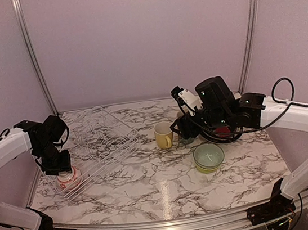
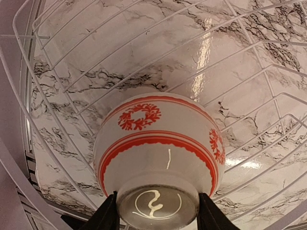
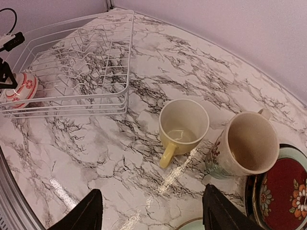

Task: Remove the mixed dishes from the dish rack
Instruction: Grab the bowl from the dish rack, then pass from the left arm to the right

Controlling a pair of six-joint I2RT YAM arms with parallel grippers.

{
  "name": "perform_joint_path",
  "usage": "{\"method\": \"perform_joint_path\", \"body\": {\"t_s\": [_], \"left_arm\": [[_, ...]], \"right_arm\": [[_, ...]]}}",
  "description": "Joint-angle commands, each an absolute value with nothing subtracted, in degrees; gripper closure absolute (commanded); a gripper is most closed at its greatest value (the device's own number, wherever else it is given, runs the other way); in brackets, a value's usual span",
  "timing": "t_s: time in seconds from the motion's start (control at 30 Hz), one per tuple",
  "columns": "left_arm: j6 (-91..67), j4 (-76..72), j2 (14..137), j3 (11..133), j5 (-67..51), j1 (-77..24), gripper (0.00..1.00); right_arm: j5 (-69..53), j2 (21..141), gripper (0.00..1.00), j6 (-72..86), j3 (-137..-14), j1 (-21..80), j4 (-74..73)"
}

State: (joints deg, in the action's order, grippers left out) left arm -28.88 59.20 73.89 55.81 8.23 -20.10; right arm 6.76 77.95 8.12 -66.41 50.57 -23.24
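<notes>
The left pincer (image 2: 157, 214) is clenched on the foot of the red-patterned bowl (image 2: 158, 143), with one finger at each side. This bowl sits upside down inside the rack (image 1: 103, 137), at its near left corner. The right pincer (image 3: 153, 213) is released and hangs over the counter (image 1: 153, 191), to the right of the rack. Right of the rack stands the yellow mug (image 3: 183, 125), then the beige mug (image 3: 249, 143) and the red plate (image 3: 283, 191). The green bowl (image 1: 209, 157) is nearer.
</notes>
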Motion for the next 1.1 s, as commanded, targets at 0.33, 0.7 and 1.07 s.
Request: {"method": "perform_joint_path", "body": {"t_s": [0.33,0.7,1.07], "left_arm": [[-26.6,54.2,66.5,65.2,3.9,-19.9,0.76],[-26.4,38.0,61.8,67.4,-10.8,-20.0,0.77],[-38.0,7.3,61.9,59.5,-30.1,-21.4,0.76]], "right_arm": [[6.4,76.7,0.28,13.0,-65.2,50.5,-17.8],[-0.4,77.6,0.27,17.3,-65.4,50.4,-10.2],[-19.3,84.2,0.25,26.6,-66.6,50.4,7.5]]}}
